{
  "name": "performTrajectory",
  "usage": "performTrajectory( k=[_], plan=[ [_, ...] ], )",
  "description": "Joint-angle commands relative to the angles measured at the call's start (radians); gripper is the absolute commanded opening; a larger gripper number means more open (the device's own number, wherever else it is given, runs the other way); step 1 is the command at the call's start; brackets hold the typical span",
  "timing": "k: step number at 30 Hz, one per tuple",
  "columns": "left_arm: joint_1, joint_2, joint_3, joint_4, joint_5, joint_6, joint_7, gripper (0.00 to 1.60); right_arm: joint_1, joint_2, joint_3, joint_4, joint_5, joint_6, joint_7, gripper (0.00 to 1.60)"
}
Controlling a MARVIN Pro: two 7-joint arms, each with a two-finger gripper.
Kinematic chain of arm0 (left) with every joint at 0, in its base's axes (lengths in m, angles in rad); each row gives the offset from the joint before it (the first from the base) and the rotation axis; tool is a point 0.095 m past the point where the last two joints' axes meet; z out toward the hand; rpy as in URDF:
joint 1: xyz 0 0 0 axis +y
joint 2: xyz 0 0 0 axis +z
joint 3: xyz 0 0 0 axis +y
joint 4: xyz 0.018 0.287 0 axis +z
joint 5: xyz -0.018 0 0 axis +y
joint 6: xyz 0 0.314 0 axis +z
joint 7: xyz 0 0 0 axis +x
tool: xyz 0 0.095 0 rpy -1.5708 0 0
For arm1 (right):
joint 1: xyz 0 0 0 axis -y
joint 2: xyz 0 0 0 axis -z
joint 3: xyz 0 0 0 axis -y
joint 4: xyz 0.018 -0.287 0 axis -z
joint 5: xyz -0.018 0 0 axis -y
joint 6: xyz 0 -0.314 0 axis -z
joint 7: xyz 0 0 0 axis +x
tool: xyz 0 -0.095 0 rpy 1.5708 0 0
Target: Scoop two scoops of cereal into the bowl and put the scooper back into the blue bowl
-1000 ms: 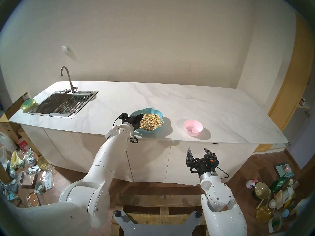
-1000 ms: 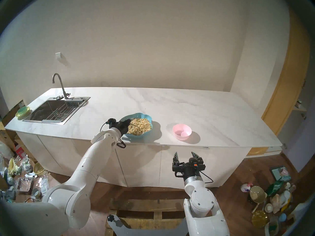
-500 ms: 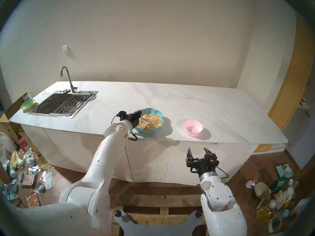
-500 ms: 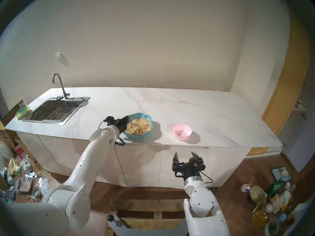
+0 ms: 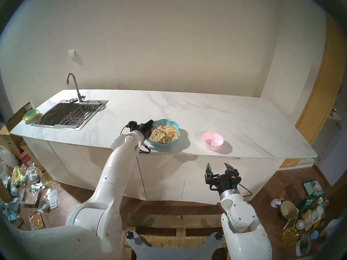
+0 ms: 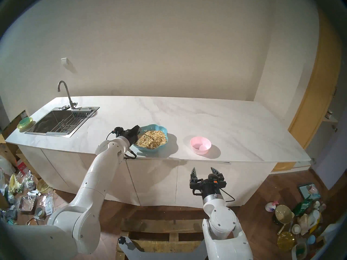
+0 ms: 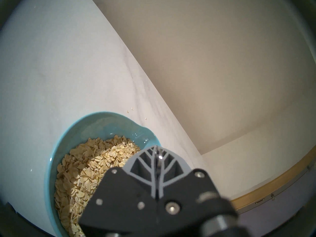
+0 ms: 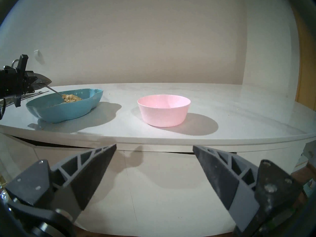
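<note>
The blue bowl (image 5: 173, 124) with a wavy rim stands near the counter's front edge, heaped with tan cereal (image 5: 167, 134). My left gripper (image 5: 151, 123) hovers at the bowl's left rim, shut on the handle of the scooper (image 5: 159, 130), a slim metal spoon. The spoon slants down to the right, its head sunk in the flakes (image 8: 69, 97). In the left wrist view the fingers (image 7: 148, 156) are pressed together over the bowl (image 7: 102, 115). The pink bowl (image 5: 212, 140) stands to the right of the blue one. Below the counter's edge, my right gripper (image 5: 218, 166) is open and holds nothing.
A steel sink (image 5: 101, 103) with a faucet (image 5: 75, 85) takes the counter's far left, with a green bowl on a yellow plate (image 5: 31, 114) beside it. A few stray flakes (image 7: 130, 110) lie behind the blue bowl. Clutter covers the floor on both sides.
My left gripper has risen slightly at the blue bowl's rim, with the spoon still in the cereal. The right arm has not moved.
</note>
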Motion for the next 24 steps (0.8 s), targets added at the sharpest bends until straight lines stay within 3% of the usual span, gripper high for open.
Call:
performTrajectory(
  k=[1, 17, 24],
  plan=[
    [-0.016, -0.001, -0.013, -0.061, -0.02, 0.019, -0.004, 0.0, 0.005, -0.003, -0.001, -0.025, 0.002, -0.004, 0.0, 1.6],
    [-0.015, -0.016, -0.039, -0.102, -0.066, 0.081, 0.019, 0.0, 0.005, -0.003, -0.001, -0.025, 0.002, -0.004, 0.0, 1.6],
    [-0.016, -0.04, -0.087, -0.104, -0.117, 0.135, 0.074, 0.0, 0.005, -0.003, -0.001, -0.025, 0.002, -0.003, 0.0, 1.6]
  ],
)
